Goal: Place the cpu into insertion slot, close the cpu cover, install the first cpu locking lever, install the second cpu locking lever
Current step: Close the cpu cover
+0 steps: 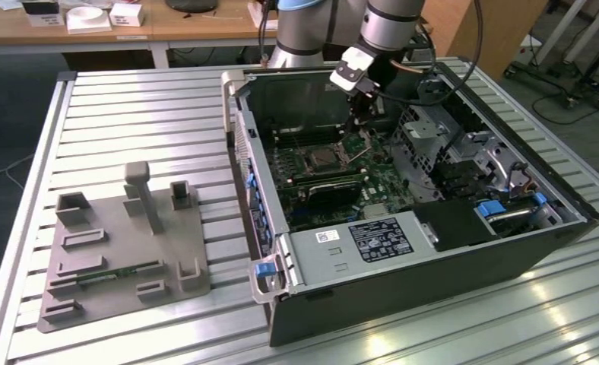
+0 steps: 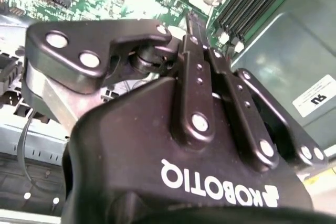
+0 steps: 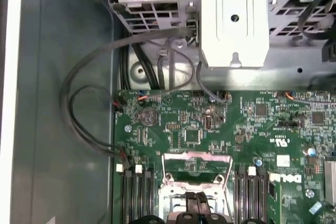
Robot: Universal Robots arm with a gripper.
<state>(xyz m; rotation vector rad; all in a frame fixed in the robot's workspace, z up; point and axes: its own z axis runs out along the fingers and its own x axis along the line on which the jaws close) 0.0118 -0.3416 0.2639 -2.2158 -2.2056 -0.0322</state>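
– Cpu first: is it sitting in the insertion slot (image 1: 325, 161) yet?
– From the exterior view I am not managing to tell. The end effector (image 1: 359, 148) is hanging just over the slot's edge, inside the open computer case (image 1: 462, 281). The case is lying on a ribbed metal tabletop (image 1: 147, 114), with a grey fixture block (image 1: 117, 251) well apart toward the exterior view's left and a wooden desk (image 1: 178, 26) standing behind.
– What is the second wrist view giving you?
– The fingers (image 2: 198, 77) are meeting at their tips, closed or very nearly, and I am seeing nothing gripped between them.
– And the first wrist view?
– The tips are hovering right at the slot. A silvery frame, which I am taking for the cpu cover (image 3: 197, 157), is framing it. I cannot tell whether it is lying flat. I am judging the work to be somewhere around the cover step, and I am not making out the locking levers.
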